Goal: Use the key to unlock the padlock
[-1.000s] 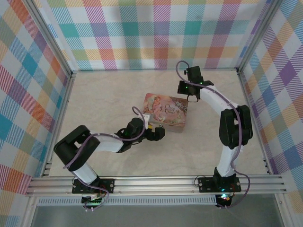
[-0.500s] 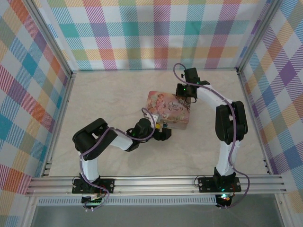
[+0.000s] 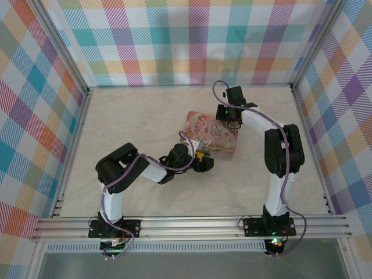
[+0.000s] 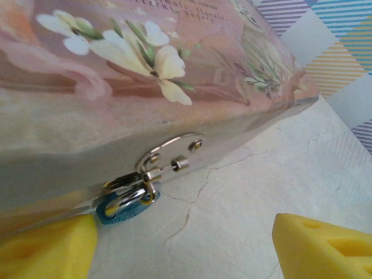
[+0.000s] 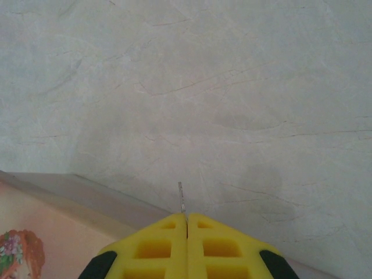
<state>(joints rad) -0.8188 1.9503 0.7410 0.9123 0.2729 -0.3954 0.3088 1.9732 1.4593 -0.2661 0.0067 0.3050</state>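
Padlock on the tin's clasp, key pinched in the right tool.

The padlock (image 4: 125, 204) hangs from the silver clasp (image 4: 168, 160) on the side wall of the pink flowered tin (image 4: 145, 87), low down and close to the bench (image 4: 244, 197). Only its ring and a blue-and-yellow bit show under the tin's edge. The left tool (image 4: 186, 247) faces it with its yellow fingers (image 4: 46, 250) spread wide, one on each side, holding nothing. The key (image 5: 182, 199) is a thin grey sliver poking out from the tips of the right tool (image 5: 186, 218), whose fingers are pressed together on it. That tool is at the tin's far edge, on the opposite side of the tin from the padlock, with the key pointing over bare bench.
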